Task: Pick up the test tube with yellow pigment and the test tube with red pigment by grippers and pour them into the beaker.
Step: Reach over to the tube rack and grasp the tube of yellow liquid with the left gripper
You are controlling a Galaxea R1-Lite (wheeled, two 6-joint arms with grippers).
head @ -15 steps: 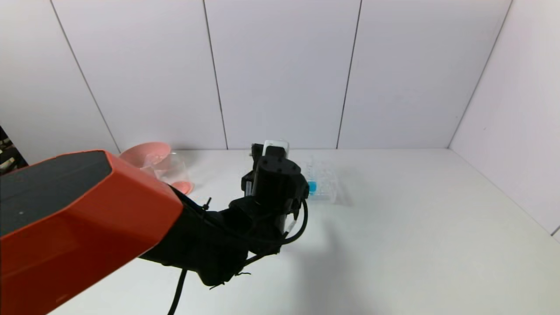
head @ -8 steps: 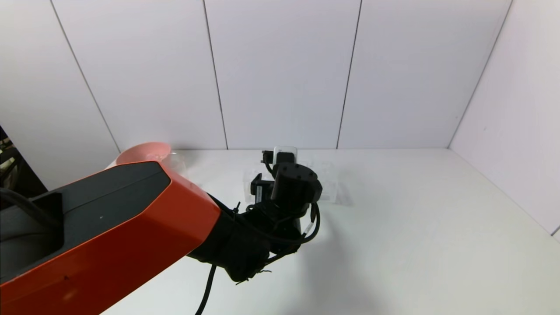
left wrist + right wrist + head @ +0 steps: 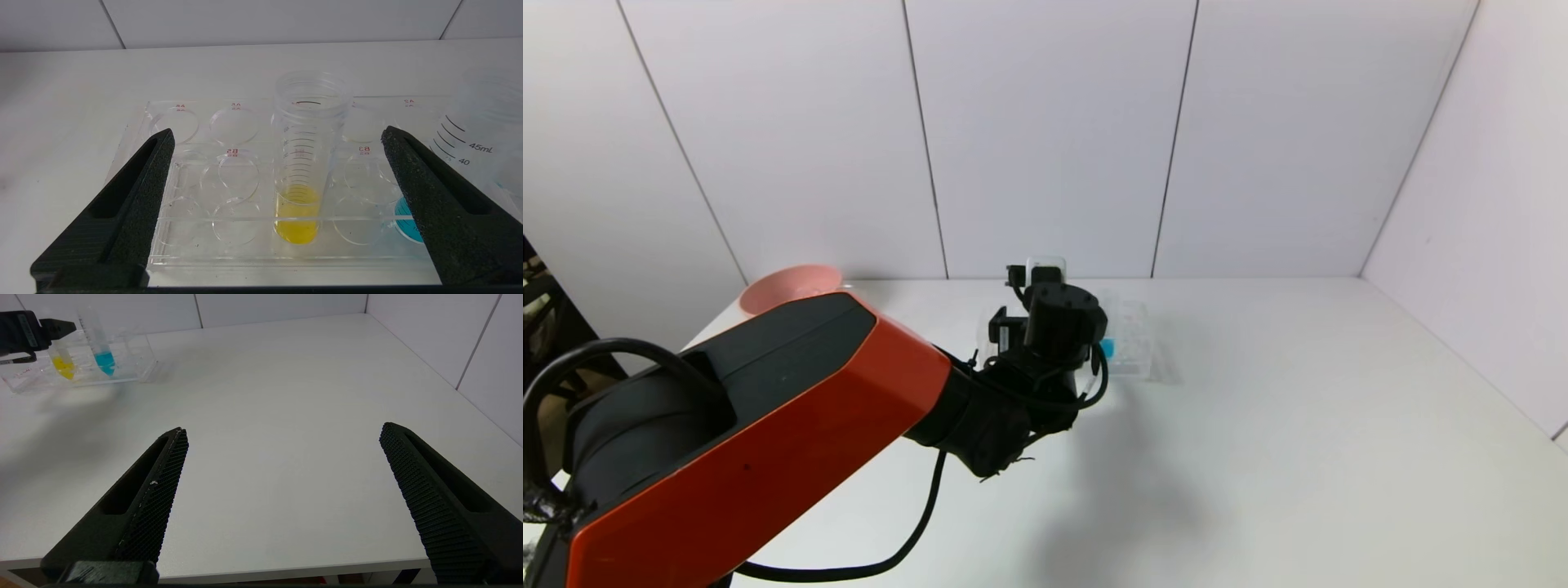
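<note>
The test tube with yellow pigment (image 3: 300, 163) stands upright in the clear tube rack (image 3: 204, 253), yellow liquid at its bottom. My left gripper (image 3: 278, 132) is open, level with the rack. The tube stands between its fingers but farther in, touching neither. The same tube shows in the right wrist view (image 3: 62, 361). My right gripper (image 3: 282, 430) is open and empty above the table's front edge. The test tube with red pigment is not in view. The beaker is hidden behind my left arm (image 3: 768, 425) in the head view.
A blue-liquid tube (image 3: 482, 134) stands in the rack (image 3: 1131, 343) next to the yellow one, close to one left finger (image 3: 441, 204). A pink bowl (image 3: 788, 287) sits at the back left. The white table (image 3: 1298, 425) is bounded by walls behind and to the right.
My left arm has swung right and forward to the rack, and its orange link now covers the beaker. The wrist first went right, then drew slightly back left.
</note>
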